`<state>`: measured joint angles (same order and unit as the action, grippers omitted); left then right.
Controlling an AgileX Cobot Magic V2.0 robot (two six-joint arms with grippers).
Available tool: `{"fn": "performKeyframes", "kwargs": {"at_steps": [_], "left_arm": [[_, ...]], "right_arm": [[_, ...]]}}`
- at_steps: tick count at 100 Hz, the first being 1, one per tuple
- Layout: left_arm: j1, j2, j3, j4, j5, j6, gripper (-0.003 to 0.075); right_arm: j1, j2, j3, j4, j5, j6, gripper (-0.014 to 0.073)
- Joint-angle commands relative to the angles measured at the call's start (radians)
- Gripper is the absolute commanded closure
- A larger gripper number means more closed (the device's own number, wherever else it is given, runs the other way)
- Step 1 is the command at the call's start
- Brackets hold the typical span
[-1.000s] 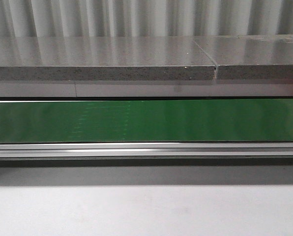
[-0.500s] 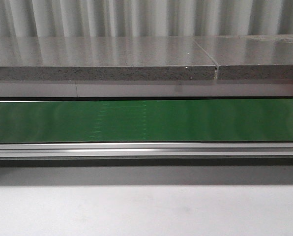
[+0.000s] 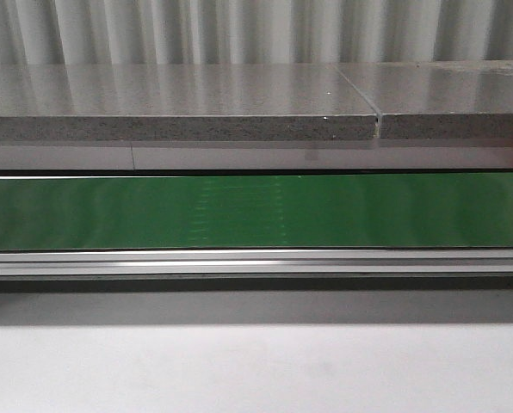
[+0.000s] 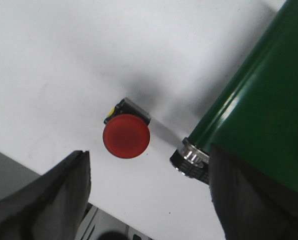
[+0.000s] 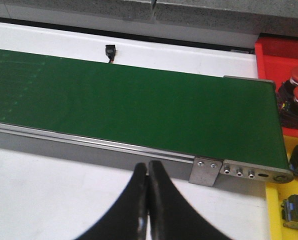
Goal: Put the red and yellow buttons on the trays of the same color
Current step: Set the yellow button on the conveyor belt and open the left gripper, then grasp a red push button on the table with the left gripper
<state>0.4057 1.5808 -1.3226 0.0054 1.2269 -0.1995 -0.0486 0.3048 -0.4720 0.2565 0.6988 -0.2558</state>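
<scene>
One long green conveyor belt (image 3: 256, 211) spans the scene, its end roller beside a red button (image 4: 126, 136), a round glossy cap on a black-and-yellow base, standing on the white table (image 4: 64, 60). The left gripper (image 4: 149, 200) hangs spread wide above it, holding nothing; the right gripper (image 5: 149, 200) is closed and empty near the belt, with red tray (image 5: 281, 57) and yellow tray (image 5: 275, 210) holding buttons at the belt's right end.

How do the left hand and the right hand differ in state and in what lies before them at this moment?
The left hand is open, its fingers spread wide; the right hand is shut, fingers pressed together and holding nothing. The left hand has a red button on the white table between its fingers, ungrasped; the right hand faces the green conveyor belt, which carries no button. The right view also shows the red tray and yellow tray. Both have dark fingers.
</scene>
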Motion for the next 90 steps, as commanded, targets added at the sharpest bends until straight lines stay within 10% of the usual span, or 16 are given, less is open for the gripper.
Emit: {"fn": "performKeyframes", "kwargs": {"at_steps": [1, 90], "left_arm": [[0.002, -0.04, 0.018, 0.01, -0.018, -0.053, 0.024], [0.002, 0.168, 0.078, 0.021, -0.068, -0.121, 0.0241]], "right_arm": [[0.0, 0.008, -0.027, 0.01, -0.065, -0.005, 0.066], [0.0, 0.008, -0.027, 0.01, -0.065, -0.005, 0.066]]}}
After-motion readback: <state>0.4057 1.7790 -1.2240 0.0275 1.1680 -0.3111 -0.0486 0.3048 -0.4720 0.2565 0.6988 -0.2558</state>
